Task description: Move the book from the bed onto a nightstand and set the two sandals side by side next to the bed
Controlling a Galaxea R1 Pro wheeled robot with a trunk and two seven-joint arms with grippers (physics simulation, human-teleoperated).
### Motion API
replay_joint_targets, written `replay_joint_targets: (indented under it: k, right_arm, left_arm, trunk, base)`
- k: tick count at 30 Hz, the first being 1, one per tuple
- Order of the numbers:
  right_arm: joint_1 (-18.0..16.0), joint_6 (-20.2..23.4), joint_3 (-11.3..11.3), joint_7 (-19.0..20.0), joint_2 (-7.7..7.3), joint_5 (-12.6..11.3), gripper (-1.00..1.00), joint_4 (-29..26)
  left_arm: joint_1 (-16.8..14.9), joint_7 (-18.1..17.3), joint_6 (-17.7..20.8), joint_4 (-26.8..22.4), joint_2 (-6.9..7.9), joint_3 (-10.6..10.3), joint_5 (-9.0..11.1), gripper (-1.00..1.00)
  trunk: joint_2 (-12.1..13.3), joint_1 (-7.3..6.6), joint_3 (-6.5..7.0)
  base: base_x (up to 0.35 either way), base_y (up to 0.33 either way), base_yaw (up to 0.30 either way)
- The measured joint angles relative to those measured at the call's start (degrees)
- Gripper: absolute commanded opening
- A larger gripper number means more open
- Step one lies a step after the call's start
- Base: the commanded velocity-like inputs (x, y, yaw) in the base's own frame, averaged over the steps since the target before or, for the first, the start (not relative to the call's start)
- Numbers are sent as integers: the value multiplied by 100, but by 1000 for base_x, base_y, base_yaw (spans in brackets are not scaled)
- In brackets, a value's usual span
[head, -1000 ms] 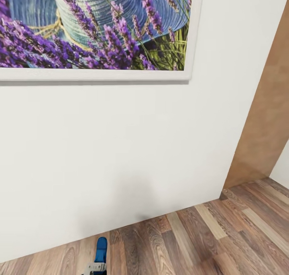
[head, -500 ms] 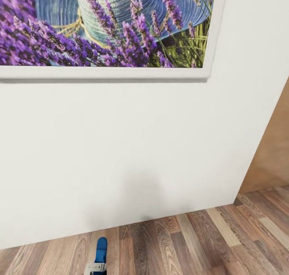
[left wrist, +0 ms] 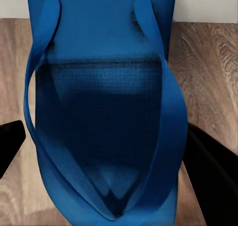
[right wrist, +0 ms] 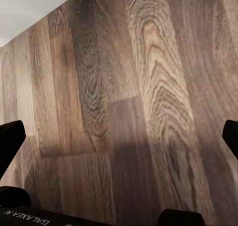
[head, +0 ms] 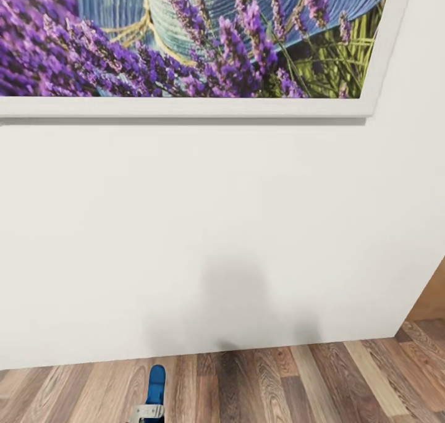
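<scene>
One bright blue sandal [left wrist: 104, 102] lies between the black fingers [left wrist: 210, 176] of my left gripper [left wrist: 111, 161], which is shut on it; its straps face the left wrist camera. The sandal's tip [head: 156, 378] pokes up at the lower edge of the head view, above the wood-plank floor [head: 296, 386]. My right gripper [right wrist: 119, 137] is open, its dark fingertips [right wrist: 11, 137] spread wide over bare floor planks with nothing between them. The book, the bed and the nightstand are out of view.
A white wall [head: 222, 225] stands close ahead, meeting the floor just beyond the sandal. A large framed lavender picture [head: 185, 40] hangs on it. A brown surface [head: 429, 299] shows past the wall's right end.
The whole head view has swung: the picture and wall have slid right and the brown surface at the right has almost left the frame. The sandal stays held at the same spot.
</scene>
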Motion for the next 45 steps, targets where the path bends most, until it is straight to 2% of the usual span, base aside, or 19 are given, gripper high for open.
replay_joint_targets:
  k: [13, 45]
  right_arm:
    - [0, 0, 0, 3, -3, 0, 100, -1]
    - [-1, 0, 0, 3, -8, 0, 100, 1]
  left_arm:
    - [0, -1, 0, 7, 0, -2, 3, -100]
    - [0, -2, 1, 7, -9, -11, -13, -100]
  trunk:
    - [0, 2, -6]
    - [0, 2, -7]
  base:
    - [20, -3, 95]
    - [23, -25, 252]
